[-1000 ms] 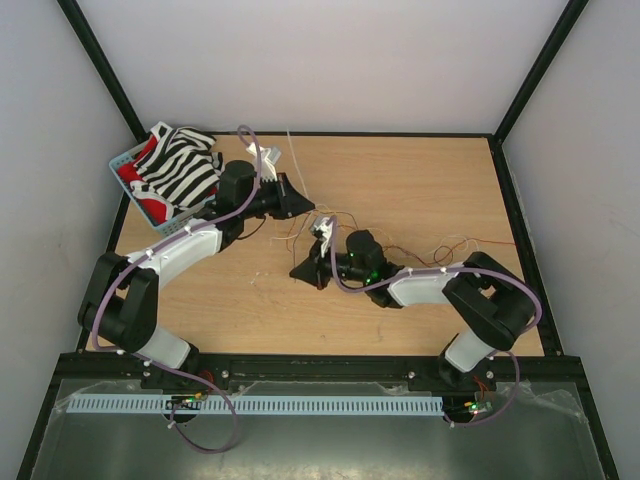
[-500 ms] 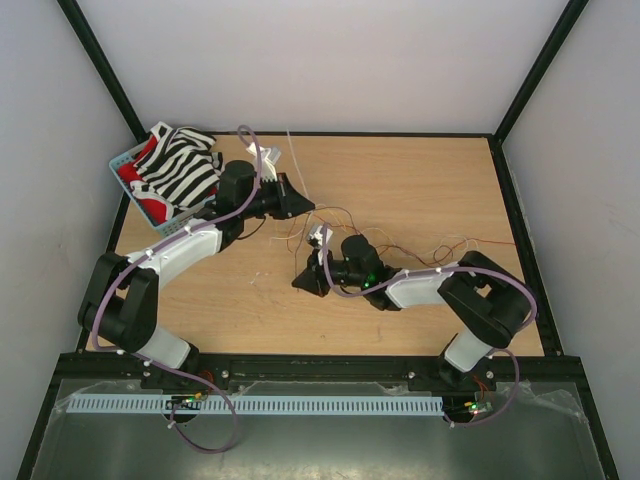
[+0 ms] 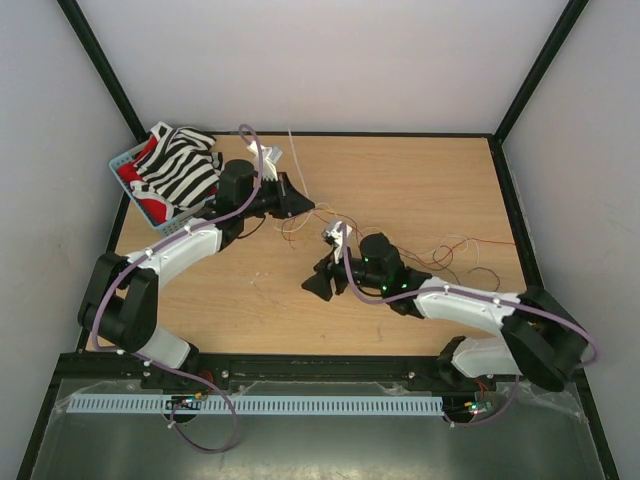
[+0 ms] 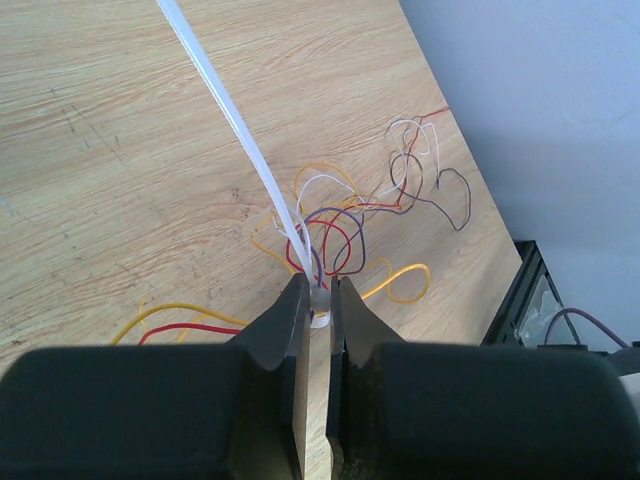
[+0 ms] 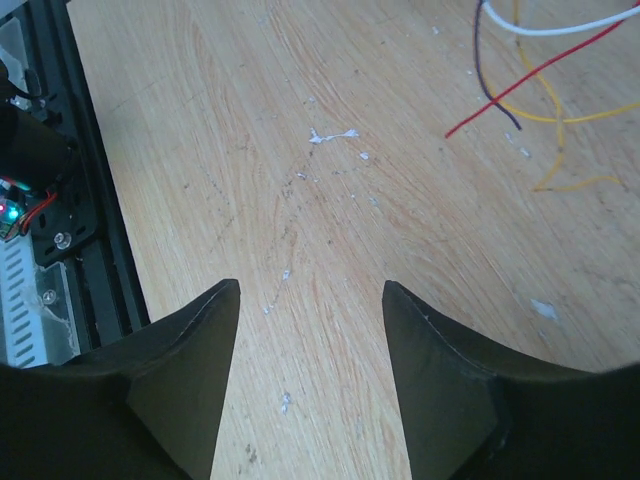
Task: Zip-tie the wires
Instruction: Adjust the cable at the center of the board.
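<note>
The wires [image 3: 300,228] lie in a loose curly tangle of red, yellow, purple and dark strands at mid-table, with more trailing right [image 3: 462,250]. My left gripper [image 3: 306,206] is shut on the head end of the zip tie [image 3: 293,160], whose whitish strip runs away toward the back edge. In the left wrist view the zip tie [image 4: 240,140] comes down into the jaws of the left gripper [image 4: 318,296], just before the wires [image 4: 340,228]. My right gripper [image 3: 318,285] stands open over bare wood. The right gripper [image 5: 310,292] holds nothing, and wire ends [image 5: 540,85] show at the upper right.
A blue basket [image 3: 124,160] holding a zebra-striped cloth [image 3: 180,168] sits at the back left, beside the left arm. Black frame posts and white walls enclose the table. A black rail [image 3: 320,368] runs along the near edge.
The right gripper has opened from shut and shifted slightly to the right, its arm stretching out lower and to the right. The left gripper and zip tie have stayed put.
</note>
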`<state>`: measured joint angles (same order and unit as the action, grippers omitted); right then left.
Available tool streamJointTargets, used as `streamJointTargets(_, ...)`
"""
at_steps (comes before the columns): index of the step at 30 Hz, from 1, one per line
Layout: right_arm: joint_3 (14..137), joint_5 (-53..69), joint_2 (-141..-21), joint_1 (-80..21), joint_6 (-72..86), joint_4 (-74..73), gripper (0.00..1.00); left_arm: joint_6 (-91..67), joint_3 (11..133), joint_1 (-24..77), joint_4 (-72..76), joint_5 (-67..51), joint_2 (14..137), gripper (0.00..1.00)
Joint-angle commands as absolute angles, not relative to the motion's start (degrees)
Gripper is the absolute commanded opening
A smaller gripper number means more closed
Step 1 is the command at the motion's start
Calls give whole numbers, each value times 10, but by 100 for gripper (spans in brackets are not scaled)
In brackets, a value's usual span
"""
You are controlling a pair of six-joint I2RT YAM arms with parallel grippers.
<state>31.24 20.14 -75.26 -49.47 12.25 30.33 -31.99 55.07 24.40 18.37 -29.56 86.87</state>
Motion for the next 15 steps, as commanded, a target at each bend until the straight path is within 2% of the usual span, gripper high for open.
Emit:
streamJointTargets(1,317,170,-685,-476,106,223,70,-303,572,241,190,-304,858,0)
streamJointTargets(10,427,150,-636,-388,118,135,72,-301,577,246,191,-314,870,0)
streamJointTargets(15,438,123,-636,-330,164,147,72,-300,577,249,191,-317,872,0)
